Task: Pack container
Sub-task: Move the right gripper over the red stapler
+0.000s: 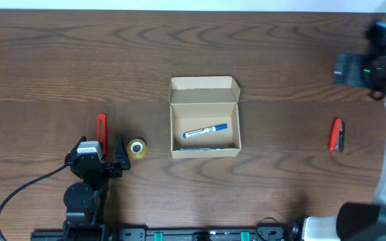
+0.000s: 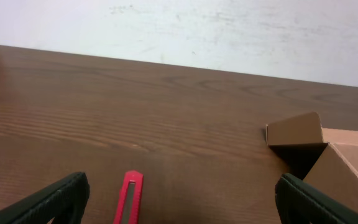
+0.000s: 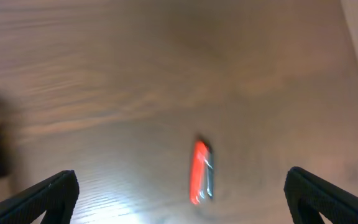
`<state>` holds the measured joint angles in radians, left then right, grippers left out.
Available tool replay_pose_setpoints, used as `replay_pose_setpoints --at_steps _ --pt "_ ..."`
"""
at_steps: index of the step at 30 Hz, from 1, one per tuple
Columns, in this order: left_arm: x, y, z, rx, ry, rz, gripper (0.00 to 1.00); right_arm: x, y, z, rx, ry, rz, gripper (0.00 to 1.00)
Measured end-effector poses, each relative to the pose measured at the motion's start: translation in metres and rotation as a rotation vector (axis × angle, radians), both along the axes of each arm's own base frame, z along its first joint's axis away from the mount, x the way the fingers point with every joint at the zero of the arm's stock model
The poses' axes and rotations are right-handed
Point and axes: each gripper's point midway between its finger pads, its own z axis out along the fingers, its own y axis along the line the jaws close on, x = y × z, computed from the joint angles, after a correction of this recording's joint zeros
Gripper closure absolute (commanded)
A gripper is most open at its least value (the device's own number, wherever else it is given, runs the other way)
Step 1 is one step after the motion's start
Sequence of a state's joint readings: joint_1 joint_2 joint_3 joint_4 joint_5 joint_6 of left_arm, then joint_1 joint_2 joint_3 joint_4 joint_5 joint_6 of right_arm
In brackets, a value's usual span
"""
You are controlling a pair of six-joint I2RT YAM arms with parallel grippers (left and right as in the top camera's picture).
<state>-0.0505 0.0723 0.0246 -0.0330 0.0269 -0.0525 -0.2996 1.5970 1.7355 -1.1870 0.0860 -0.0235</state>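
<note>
Dark fingers (image 2: 61, 199) of the left gripper (image 2: 182, 186) fill the two bottom corners of the left wrist view, spread wide apart with nothing held between them. A red cutter (image 2: 129, 198) lies on the wood just ahead of them, nearer the left finger, untouched. From overhead this gripper sits at the lower left of the frame, with the cutter directly above it and a small roll of tape (image 1: 137, 148) just to its right.

The box (image 1: 204, 134) rests in the middle of the overhead frame, well apart from both grippers. Its lid (image 1: 204, 90) is folded back toward the top of the picture, so the inside is open. A blue pen (image 1: 205, 131) lies slanted on the floor of the box. In the left wrist view a corner of the box shows at the right edge.

The right gripper (image 3: 180, 186) is at the upper right of the overhead frame, blurred. Its wrist view shows its fingers wide apart and holding nothing, above a red and black tool (image 3: 201, 173) lying on the table at the right side of the overhead frame.
</note>
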Motion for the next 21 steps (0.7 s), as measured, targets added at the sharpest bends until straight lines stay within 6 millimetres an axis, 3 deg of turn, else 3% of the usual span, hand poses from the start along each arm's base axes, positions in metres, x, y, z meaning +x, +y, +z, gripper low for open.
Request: replay_pose_setpoints --at_steps 4,7,14,18,21 --pt "0.000 0.000 0.000 0.000 0.000 0.000 0.05 -0.016 -0.044 -0.041 0.075 0.086 -0.188 0.01" --pt "0.000 0.000 0.000 0.000 0.000 0.000 0.05 -0.020 -0.056 -0.085 0.124 0.178 -0.245 0.01" --pt "0.000 0.000 0.000 0.000 0.000 0.000 0.05 -0.034 -0.043 -0.191 0.240 0.358 -0.259 0.01" --pt "0.000 0.000 0.000 0.000 0.000 0.000 0.05 -0.046 -0.030 -0.224 0.289 0.403 -0.252 0.01" --pt "0.000 0.000 0.000 0.000 0.000 0.000 0.05 -0.053 -0.024 -0.235 0.309 0.424 -0.248 0.01"
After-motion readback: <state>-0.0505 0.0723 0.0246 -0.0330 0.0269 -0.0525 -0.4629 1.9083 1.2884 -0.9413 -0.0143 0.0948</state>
